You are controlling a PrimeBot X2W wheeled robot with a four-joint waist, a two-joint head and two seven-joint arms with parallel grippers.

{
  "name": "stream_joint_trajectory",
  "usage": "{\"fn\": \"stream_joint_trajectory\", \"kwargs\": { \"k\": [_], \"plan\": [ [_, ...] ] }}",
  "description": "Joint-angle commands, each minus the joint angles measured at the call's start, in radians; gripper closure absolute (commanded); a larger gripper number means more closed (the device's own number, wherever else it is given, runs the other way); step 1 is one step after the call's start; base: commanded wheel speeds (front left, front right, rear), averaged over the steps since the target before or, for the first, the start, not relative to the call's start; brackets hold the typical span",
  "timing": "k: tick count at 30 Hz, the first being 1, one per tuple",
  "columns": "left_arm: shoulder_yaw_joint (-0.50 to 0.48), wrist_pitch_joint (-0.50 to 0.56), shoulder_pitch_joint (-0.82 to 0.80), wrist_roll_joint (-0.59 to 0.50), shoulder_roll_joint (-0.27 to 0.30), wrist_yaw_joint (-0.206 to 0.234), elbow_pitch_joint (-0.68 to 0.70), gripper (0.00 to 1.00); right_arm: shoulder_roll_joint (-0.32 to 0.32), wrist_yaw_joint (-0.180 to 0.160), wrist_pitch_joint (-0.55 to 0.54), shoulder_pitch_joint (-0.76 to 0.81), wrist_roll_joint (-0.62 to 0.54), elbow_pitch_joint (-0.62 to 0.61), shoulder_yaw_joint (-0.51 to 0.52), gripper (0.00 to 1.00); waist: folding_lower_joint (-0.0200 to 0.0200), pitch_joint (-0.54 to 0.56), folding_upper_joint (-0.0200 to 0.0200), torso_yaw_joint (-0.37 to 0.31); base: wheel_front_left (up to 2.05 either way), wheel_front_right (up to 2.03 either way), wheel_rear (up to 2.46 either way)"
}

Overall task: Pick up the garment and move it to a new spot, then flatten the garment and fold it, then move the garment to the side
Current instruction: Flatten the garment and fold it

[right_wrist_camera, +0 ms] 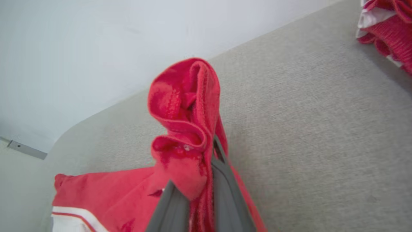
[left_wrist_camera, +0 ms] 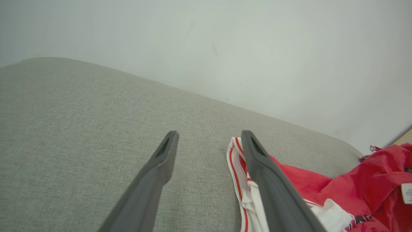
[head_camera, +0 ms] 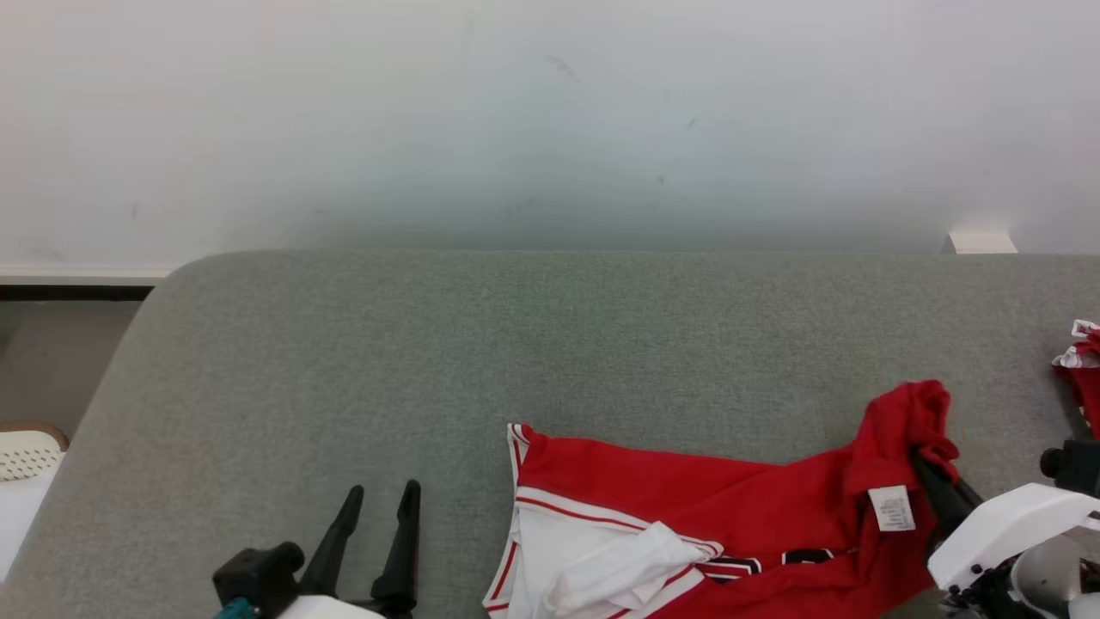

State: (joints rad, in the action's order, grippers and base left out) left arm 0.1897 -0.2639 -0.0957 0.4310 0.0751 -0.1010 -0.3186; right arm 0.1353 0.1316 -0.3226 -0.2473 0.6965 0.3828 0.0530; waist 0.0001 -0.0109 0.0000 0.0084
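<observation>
At the bottom left of the head view, the left gripper (head_camera: 383,490) is hovering well above the grey cushion (head_camera: 430,344), its two dark fingers spread wide apart with nothing between them. In the left wrist view, the left gripper (left_wrist_camera: 209,133) is pointing across bare cushion (left_wrist_camera: 80,129), and its right-hand finger is overlapping the white and red trimmed edge of the garment (left_wrist_camera: 289,175) without touching the cloth.

The garment (head_camera: 730,507), red with white panels and red stripes, is lying crumpled along the bottom edge of the head view, from the centre to the lower right. A white label (head_camera: 891,507) is showing on its right part.

At the lower right, the right gripper (head_camera: 930,468) is pinching a bunched corner of the garment, lifting that corner into a small peak above the rest of the cloth. In the right wrist view, the right gripper (right_wrist_camera: 196,180) is holding its fingers close together with a red fold of the garment (right_wrist_camera: 180,96) squeezed between them and curling over their tips.

Farther right, a second red and white cloth (head_camera: 1084,370) is lying at the frame's edge, apart from the garment. Behind the cushion, a pale wall (head_camera: 550,112) is filling the upper half of the frame.
</observation>
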Motion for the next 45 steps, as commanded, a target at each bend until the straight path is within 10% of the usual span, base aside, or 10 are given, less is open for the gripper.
{"fn": "stream_joint_trajectory", "kwargs": {
  "k": [1,10,30,31,32,45],
  "plan": [
    [-0.011,0.0,0.011,-0.021,0.0,0.001,0.002,0.0,-0.012,-0.002,-0.019,0.032,0.025,-0.055,-0.012,1.0,-0.0001,0.005,0.0,0.009,0.0,0.0,0.0],
    [-0.047,0.001,0.014,-0.071,-0.013,-0.004,0.038,0.0,-0.082,-0.002,-0.123,0.146,0.228,-0.258,-0.171,1.0,-0.0001,0.013,0.0,0.076,0.0,0.0,0.0],
    [-0.044,0.001,0.018,-0.094,-0.022,-0.02,0.022,0.0,-0.083,-0.001,0.18,-0.072,0.64,0.122,-0.559,1.0,-0.0001,0.017,0.0,0.244,0.0,0.0,0.0],
    [-0.044,0.0,0.018,-0.094,-0.022,-0.021,0.021,0.0,-0.083,-0.001,0.184,-0.079,0.649,0.141,-0.573,0.67,-0.0001,0.017,0.0,0.246,0.0,0.0,0.0],
    [-0.044,0.001,0.017,-0.094,-0.022,-0.021,0.02,0.0,-0.083,-0.001,0.188,-0.086,0.662,0.156,-0.588,0.04,-0.0001,0.017,0.0,0.247,0.0,0.0,0.0],
    [-0.034,0.0,0.021,-0.074,-0.023,-0.02,0.014,0.0,-0.078,-0.001,0.247,-0.128,0.838,0.048,-0.651,0.0,-0.0001,0.017,0.0,0.191,0.0,0.0,0.0]
  ]
}}
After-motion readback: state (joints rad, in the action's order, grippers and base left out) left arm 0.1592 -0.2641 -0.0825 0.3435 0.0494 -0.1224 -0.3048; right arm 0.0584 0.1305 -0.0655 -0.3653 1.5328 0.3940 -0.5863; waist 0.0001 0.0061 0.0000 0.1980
